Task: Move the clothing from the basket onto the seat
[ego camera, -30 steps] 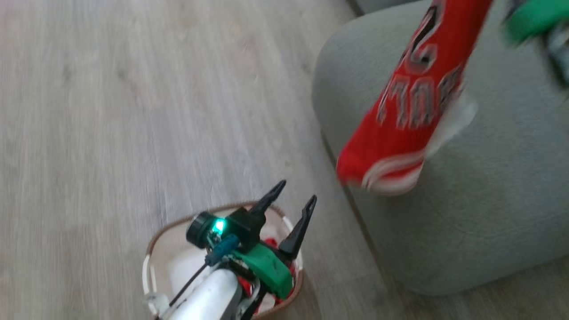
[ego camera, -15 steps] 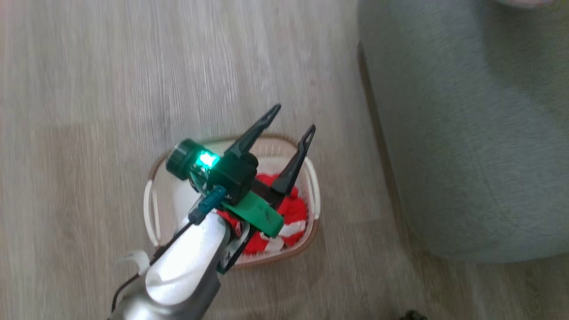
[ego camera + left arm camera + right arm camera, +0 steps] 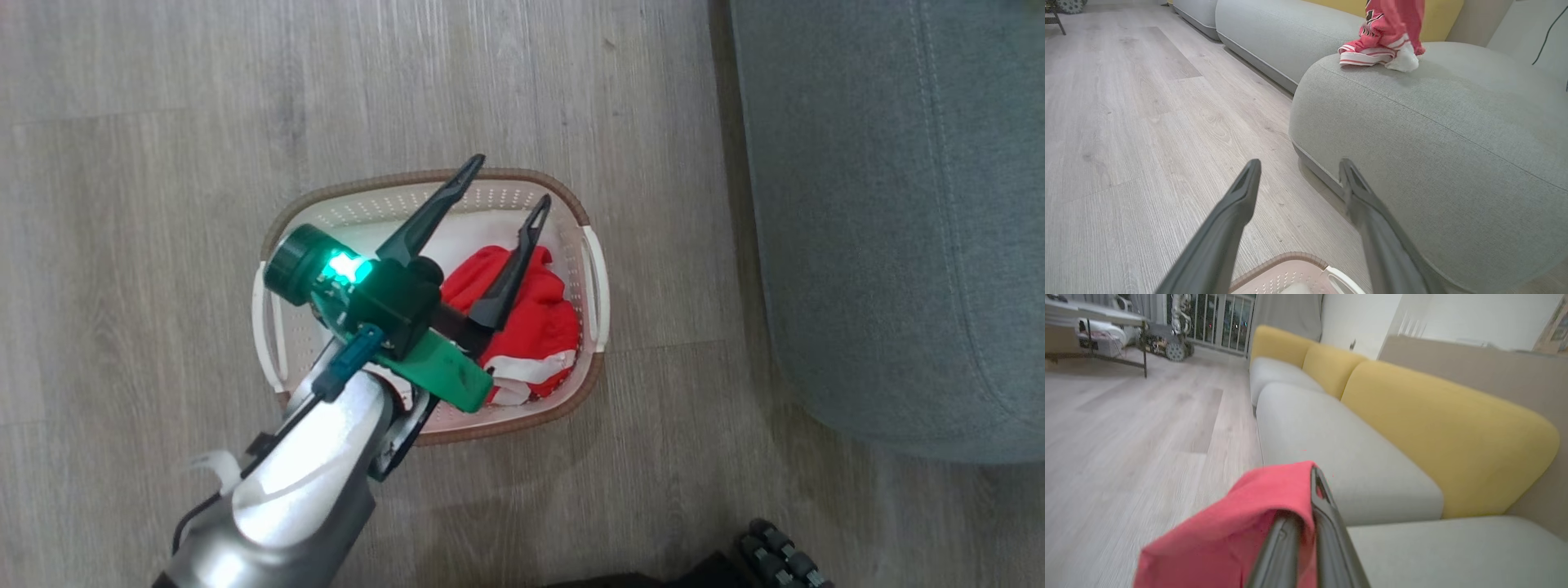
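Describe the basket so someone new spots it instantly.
On the wood floor beside the big grey-green seat stands the basket. It is the small oval white perforated tub with a brown rim, red clothing inside.

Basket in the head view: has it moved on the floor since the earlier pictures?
No. Only the camera shifted; the basket keeps much the same strip of floor between itself and the seat.

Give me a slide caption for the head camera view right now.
Open left gripper poised over red clothing in the basket, grey seat at right, wood floor beneath.
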Motion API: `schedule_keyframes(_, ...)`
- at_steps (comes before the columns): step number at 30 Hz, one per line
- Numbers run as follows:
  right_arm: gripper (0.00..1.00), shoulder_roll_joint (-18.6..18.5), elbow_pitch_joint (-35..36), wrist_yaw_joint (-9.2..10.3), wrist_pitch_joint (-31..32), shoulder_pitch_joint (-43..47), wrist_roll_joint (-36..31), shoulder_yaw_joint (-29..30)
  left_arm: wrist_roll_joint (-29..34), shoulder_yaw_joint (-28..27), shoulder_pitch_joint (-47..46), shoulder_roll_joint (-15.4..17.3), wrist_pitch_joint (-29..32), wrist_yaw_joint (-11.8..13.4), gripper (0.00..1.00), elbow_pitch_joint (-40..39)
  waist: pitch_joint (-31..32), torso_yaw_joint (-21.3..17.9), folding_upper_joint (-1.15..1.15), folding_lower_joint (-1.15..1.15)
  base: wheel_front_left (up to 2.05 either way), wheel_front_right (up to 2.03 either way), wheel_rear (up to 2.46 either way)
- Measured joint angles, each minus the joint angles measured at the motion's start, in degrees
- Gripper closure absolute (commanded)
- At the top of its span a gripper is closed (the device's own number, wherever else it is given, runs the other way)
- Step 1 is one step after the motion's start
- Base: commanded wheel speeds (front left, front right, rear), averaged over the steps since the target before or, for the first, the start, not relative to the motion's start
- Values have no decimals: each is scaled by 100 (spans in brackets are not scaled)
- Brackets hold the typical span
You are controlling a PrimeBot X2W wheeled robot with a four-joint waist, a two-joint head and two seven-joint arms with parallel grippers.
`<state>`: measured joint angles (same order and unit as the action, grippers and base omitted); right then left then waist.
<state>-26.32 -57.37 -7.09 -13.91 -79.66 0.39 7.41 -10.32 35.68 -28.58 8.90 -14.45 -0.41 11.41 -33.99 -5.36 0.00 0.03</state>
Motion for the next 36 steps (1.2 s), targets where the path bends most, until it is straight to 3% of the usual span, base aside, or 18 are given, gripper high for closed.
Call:
schedule_keyframes(16, 100, 98, -453, 0, -55, 1491, -1070, 1681, -2, -16, 1, 193, 180, 52, 0, -211, -94, -98, 0, -2, 0, 0, 0)
schedule_keyframes(17, 74, 103, -477, 0, -55, 1526, -1163, 1773, -3, -16, 2, 200, 182, 53, 0, -211, -92, -101, 0, -2, 0, 0, 0)
schedule_keyframes(18, 74, 123, -488, 0, -55, 1564, -1244, 1861, -3, -16, 2, 205, 182, 64, 0, -211, -87, -105, 0, -2, 0, 0, 0)
schedule_keyframes(19, 34, 166, -487, 0, -55, 1603, -1311, 1959, -3, -16, 4, 213, 183, 96, 0, -211, -78, -111, 0, -2, 0, 0, 0)
schedule_keyframes(20, 0, 215, -487, 0, -55, 1639, -1369, 2017, -4, -16, 6, 219, 183, 96, 0, -211, -65, -118, 0, -2, 0, 0, 0)
schedule_keyframes(29, 0, 586, -432, 0, -54, 1995, -1423, 2080, -131, -18, 82, 242, 182, 153, 0, -181, 170, -191, 0, -2, 0, 0, 0)
schedule_keyframes(36, 0, 676, 18, 0, -55, 2430, -922, 1270, -304, -64, 220, 208, 119, 203, 0, -75, 536, -292, 0, -2, 0, 0, 0)
